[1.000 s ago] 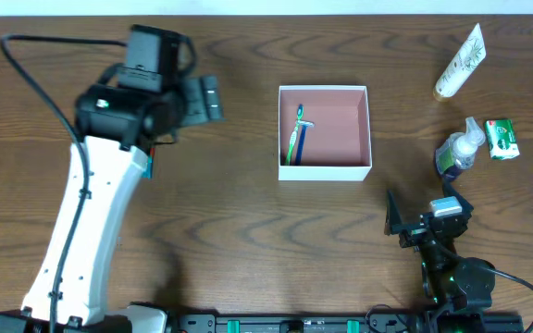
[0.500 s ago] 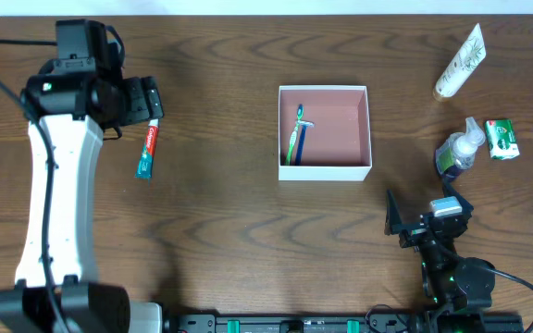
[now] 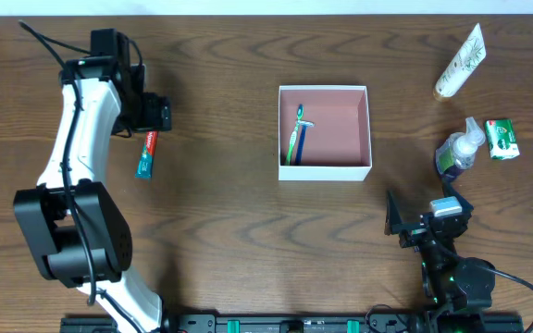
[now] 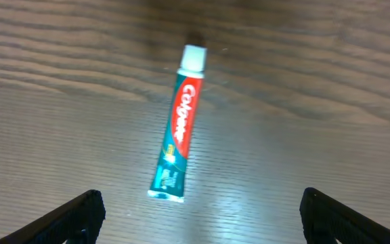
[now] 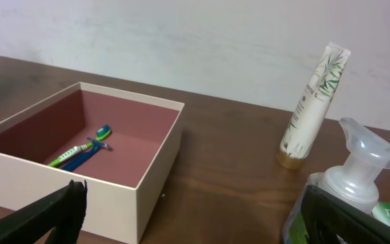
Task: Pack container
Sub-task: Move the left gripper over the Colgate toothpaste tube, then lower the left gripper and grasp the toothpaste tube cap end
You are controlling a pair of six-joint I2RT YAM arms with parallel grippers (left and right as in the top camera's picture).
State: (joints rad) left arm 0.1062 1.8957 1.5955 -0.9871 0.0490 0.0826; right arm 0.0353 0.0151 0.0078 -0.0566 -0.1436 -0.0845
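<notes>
The container (image 3: pixel 325 172) is a square white box with a pink floor at the table's middle, and a green toothbrush and a blue razor lie along its left side. A red and teal toothpaste tube (image 3: pixel 146 154) lies flat far to its left. My left gripper (image 3: pixel 160 114) hovers open just beyond the tube's cap end. In the left wrist view the tube (image 4: pixel 178 125) lies ahead of the wide-apart left gripper (image 4: pixel 202 210), untouched. My right gripper (image 3: pixel 424 211) rests open near the front right edge. Its view shows the container's wall (image 5: pixel 160 173), the toothbrush and the razor (image 5: pixel 80 152).
A white lotion tube (image 3: pixel 459 63) stands at the back right. A clear pump bottle (image 3: pixel 458 151) and a small green soap box (image 3: pixel 502 139) stand just beyond my right gripper; the bottle (image 5: pixel 357 169) is close to its right finger.
My left arm has swung leftward, carrying its gripper from right of the toothpaste tube to just above its cap. The tube, once hidden under the arm, now shows. The right arm has not moved.
</notes>
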